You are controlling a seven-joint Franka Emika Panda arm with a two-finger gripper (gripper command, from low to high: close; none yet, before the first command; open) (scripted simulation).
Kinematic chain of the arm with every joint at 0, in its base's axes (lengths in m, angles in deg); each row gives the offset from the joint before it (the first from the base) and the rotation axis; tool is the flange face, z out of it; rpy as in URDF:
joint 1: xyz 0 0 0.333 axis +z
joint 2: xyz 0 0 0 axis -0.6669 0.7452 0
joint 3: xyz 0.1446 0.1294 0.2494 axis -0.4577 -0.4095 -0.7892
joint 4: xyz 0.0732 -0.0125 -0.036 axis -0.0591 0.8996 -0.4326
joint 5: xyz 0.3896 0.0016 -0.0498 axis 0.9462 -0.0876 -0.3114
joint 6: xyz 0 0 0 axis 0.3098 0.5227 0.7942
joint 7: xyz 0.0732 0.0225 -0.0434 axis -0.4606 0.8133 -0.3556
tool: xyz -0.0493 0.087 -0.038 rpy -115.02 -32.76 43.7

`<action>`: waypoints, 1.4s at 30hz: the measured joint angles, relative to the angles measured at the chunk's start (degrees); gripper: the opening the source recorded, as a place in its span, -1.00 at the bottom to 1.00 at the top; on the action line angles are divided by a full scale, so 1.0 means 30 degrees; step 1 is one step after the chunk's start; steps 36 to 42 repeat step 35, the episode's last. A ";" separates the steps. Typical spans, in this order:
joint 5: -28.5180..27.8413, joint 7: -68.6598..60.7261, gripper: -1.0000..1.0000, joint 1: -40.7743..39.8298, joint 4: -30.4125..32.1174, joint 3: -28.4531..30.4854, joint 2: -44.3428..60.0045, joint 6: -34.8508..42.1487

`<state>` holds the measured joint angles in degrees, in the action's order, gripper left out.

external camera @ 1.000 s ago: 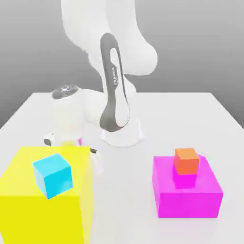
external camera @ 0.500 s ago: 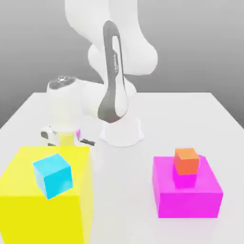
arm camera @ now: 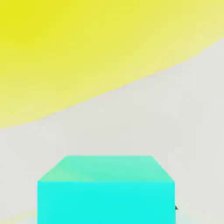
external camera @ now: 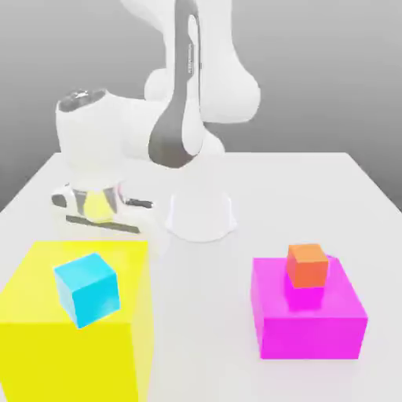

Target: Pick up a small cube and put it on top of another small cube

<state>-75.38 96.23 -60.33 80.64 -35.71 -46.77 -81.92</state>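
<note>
Starting nearest in the exterior view, a big yellow block [external camera: 74,330] fills that view's left, with a small blue cube [external camera: 86,288] against its upper part; whether it rests on top I cannot tell. On that view's right a magenta block [external camera: 308,318] carries a small orange cube [external camera: 307,264]. Farther back, behind the yellow block, the gripper [external camera: 98,216] hangs above the white table [external camera: 314,188]. Its fingers are pressed in on a small turquoise cube [arm camera: 105,192], which the hand view shows close up with the yellow block beyond it. That cube looks rigid, light and smooth-sided, so it may slip or twist. A squeeze on two opposite flat faces near their middle should suit it, keeping the underside level for setting onto another small cube.
</note>
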 joint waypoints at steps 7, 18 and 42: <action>0.2820 -0.5422 -1.00 0.0566 -0.2032 0.1646 -0.1610 0.5026; 0.2366 -0.9425 -1.00 0.2040 -0.7728 0.1530 -0.1050 0.9863; -0.2678 -0.8423 1.00 0.4009 -1.2548 -0.0480 0.2885 0.8206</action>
